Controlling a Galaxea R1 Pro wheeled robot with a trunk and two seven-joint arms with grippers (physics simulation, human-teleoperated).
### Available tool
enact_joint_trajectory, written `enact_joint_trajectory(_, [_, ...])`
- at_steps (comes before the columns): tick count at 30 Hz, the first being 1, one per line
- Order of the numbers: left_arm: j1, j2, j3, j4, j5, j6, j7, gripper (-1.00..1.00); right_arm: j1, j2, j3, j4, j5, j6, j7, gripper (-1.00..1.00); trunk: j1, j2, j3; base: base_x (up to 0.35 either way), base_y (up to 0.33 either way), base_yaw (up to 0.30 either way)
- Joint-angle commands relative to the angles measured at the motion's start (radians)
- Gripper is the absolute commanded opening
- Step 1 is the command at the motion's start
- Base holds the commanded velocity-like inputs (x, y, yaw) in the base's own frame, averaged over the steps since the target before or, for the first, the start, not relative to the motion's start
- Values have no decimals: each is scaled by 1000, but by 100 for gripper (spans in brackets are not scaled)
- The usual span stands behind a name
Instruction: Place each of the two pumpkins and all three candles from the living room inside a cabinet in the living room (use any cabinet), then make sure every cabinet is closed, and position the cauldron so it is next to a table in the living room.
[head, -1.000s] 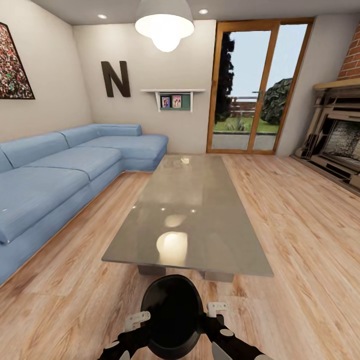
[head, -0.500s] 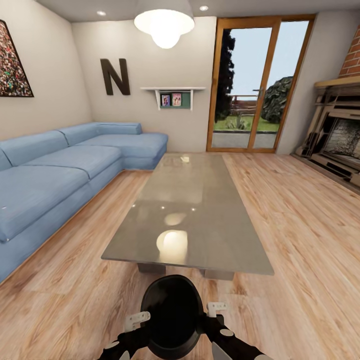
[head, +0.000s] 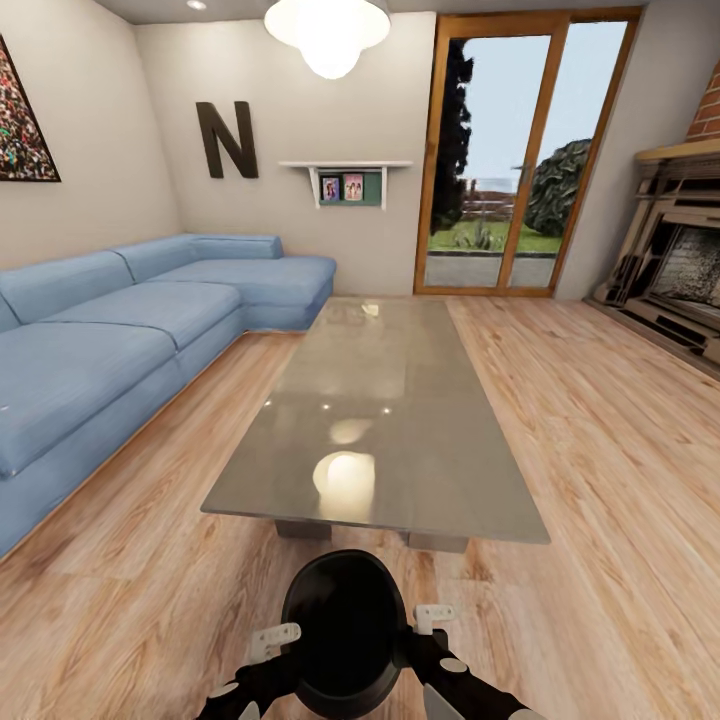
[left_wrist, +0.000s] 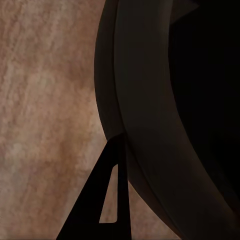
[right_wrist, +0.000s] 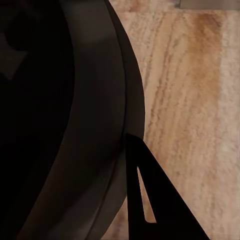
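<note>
A two-armed robot carries the cauldron (head: 345, 630) toward the table (head: 380, 420), the black pot held between the left gripper (head: 272, 640) and the right gripper (head: 434, 617), one on each flank of its belly. The two-sided hold looks chosen for a pot too wide for one gripper. In each wrist view a dark finger (left_wrist: 107, 200) lies against the thick rim band (right_wrist: 107, 130) — whether the jaws pinch the rim or merely press the wall from outside, I cannot tell.

Just ahead of the grippers lies the table's near edge, its glossy top mirroring the ceiling lamp (head: 328, 30). The bare wooden floor (head: 600, 420) beneath and beside the pot offers, by the look of it, room to set it down next to the table.

To the left gripper's side runs a blue corner sofa (head: 110, 340); to the right gripper's side, well apart, stands the fireplace (head: 680, 270). Beyond the table, a glass door (head: 505, 160) gives onto a garden.
</note>
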Motion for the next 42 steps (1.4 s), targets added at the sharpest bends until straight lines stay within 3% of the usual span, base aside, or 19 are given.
enact_joint_trajectory(1, [0, 4, 18, -1, 3, 3, 9, -100, -1, 0, -20, -9, 7, -15, 0, -100, 0, 0, -1, 0, 0, 0])
enact_joint_trajectory(24, [0, 4, 18, -1, 4, 3, 7, -100, -1, 0, -20, -9, 7, -15, 0, -100, 0, 0, -1, 36, 0, 0])
enact_joint_trajectory(37, [-1, 4, 18, -1, 4, 3, 9, -100, -1, 0, -20, -9, 7, -15, 0, -100, 4, -3, -40, 0, 0, 0])
enact_joint_trajectory(42, [0, 4, 18, -1, 4, 2, 8, -100, -1, 0, -20, -9, 7, -15, -1, -100, 4, -3, -40, 0, 0, 0])
